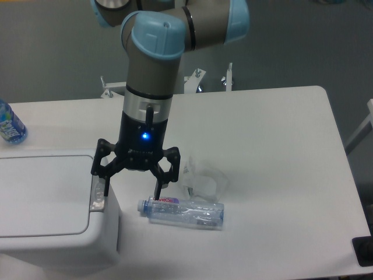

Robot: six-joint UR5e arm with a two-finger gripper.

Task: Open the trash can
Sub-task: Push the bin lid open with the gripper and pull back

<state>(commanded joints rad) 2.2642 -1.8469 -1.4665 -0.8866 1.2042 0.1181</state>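
Note:
The trash can [46, 204] is a large white boxy bin at the lower left, its flat lid closed. Its small grey latch strip [97, 197] sits on the right edge of the top. My gripper [131, 191] is open, fingers pointing down. Its left fingertip [105, 190] stands right over the latch strip; I cannot tell if it touches. Its right fingertip [157, 193] hangs well above the clear bottle's cap end. The gripper holds nothing.
A clear plastic bottle [182, 211] lies on its side on the white table [280, 175], right of the bin. A crumpled clear plastic bag [204, 182] lies behind it. A blue-labelled bottle [10, 125] stands at the far left edge.

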